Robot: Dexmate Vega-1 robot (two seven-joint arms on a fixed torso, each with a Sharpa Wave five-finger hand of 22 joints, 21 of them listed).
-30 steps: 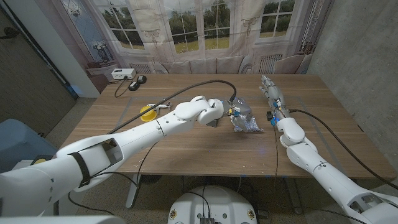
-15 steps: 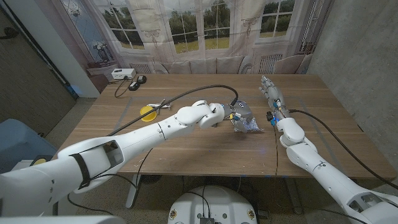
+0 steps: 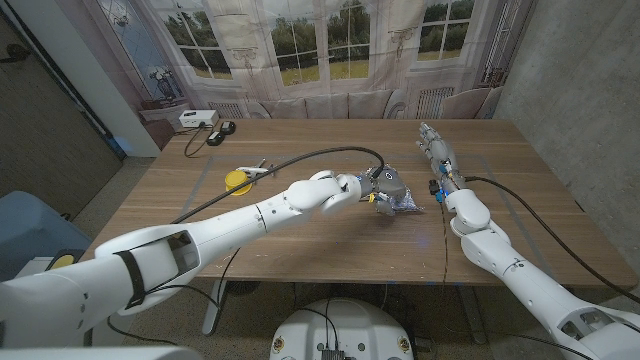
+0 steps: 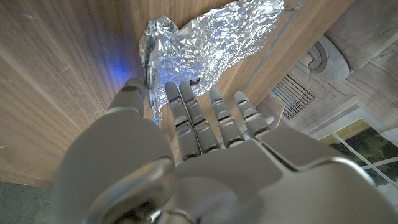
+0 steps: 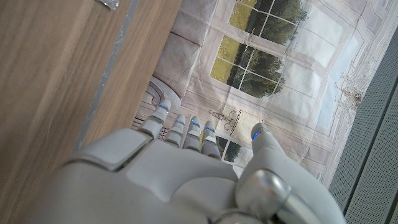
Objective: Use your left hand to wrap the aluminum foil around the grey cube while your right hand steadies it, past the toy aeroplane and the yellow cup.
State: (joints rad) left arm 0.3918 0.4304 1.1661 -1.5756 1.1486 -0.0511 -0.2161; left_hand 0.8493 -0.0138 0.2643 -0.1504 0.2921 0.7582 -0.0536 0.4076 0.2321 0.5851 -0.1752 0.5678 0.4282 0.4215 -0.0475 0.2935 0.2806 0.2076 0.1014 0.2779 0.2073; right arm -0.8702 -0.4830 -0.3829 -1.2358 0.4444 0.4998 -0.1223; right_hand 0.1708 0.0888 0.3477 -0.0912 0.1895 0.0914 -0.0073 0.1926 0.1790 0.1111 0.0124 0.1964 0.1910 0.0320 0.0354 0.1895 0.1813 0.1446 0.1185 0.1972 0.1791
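Observation:
The crumpled aluminium foil (image 3: 403, 202) lies right of the table's middle, and it also spreads ahead of the fingertips as foil (image 4: 214, 37) in the left wrist view. My left hand (image 3: 376, 186) reaches over its left side. The fingers (image 4: 183, 102) are stretched out with their tips on the foil, and the thumb lies beside a raised fold. I cannot make out the grey cube; the foil or the hand hides it. My right hand (image 3: 434, 140) stands apart at the far right with straight fingers (image 5: 186, 127), holding nothing. The yellow cup (image 3: 238, 181) and the toy aeroplane (image 3: 259, 168) sit to the left.
A white box (image 3: 197, 118) and small black devices (image 3: 216, 135) sit at the table's back left corner. A black cable (image 3: 300, 158) arcs above the table along my left arm. A thin cable (image 3: 444, 235) runs down the table near my right forearm.
My left hand has moved down onto the foil, which now shows smaller and more bunched beside the fingers. My right arm has not moved.

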